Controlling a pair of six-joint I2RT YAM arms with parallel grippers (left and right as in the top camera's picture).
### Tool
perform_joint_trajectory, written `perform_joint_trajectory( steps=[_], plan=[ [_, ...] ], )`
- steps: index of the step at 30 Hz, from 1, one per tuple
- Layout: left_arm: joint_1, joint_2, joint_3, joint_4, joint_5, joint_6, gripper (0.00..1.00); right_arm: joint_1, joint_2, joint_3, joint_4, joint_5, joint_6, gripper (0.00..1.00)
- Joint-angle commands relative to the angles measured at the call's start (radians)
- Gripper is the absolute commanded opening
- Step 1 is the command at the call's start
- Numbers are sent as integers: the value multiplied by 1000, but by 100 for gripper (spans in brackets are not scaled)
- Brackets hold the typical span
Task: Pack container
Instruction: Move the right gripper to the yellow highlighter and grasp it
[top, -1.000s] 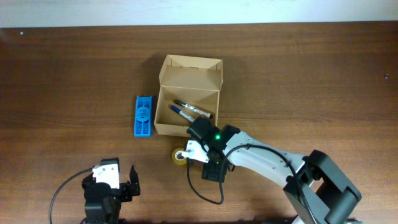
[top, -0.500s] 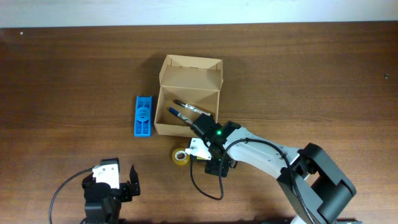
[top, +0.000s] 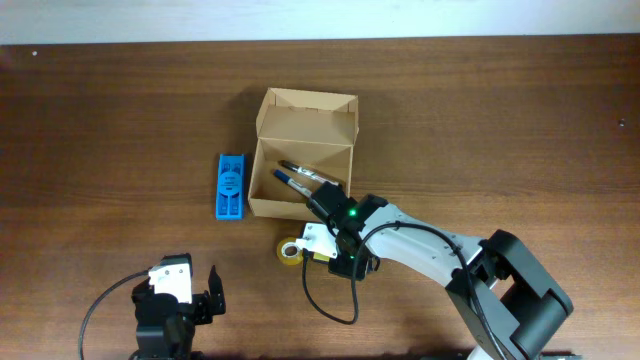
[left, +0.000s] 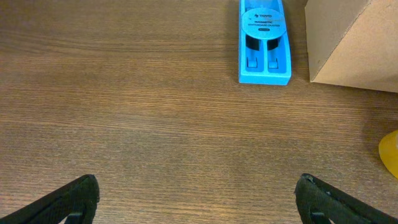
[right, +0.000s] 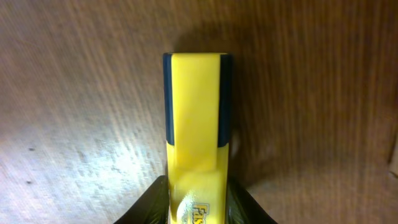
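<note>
The container (top: 304, 122) is a tan cardboard box, flap lid up, with two dark markers (top: 309, 178) lying inside. My right gripper (top: 322, 246) is low over the table just in front of the box. In the right wrist view its jaws (right: 198, 200) press both sides of a yellow marker (right: 196, 124) with dark blue edges, lying on the wood. A yellow tape roll (top: 290, 251) lies flat just left of that gripper. My left gripper (top: 176, 277) stays at the near table edge, open, with nothing between its fingers (left: 73, 199).
A blue plastic block (top: 231, 185) lies left of the box, also in the left wrist view (left: 264, 40) beside the box corner (left: 348, 43). The tape roll (left: 390, 153) peeks in at that view's right edge. A black cable loops under the right arm.
My right gripper has narrowed its jaws onto the yellow marker and shifted slightly right, near the box's front. The left arm, box, tape roll and blue block have not moved.
</note>
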Motion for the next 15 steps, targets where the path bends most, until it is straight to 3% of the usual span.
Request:
perform_joint_trajectory(
  steps=[1,9,15],
  plan=[
    [-4,-6,-7,2,-8,19,100,4,22,0,-9,-80,54,30],
    [-4,-6,-7,2,-8,19,100,4,22,20,-57,-101,225,29],
    [-4,-6,-7,2,-8,19,100,4,22,35,-82,-166,269,29]
  ],
)
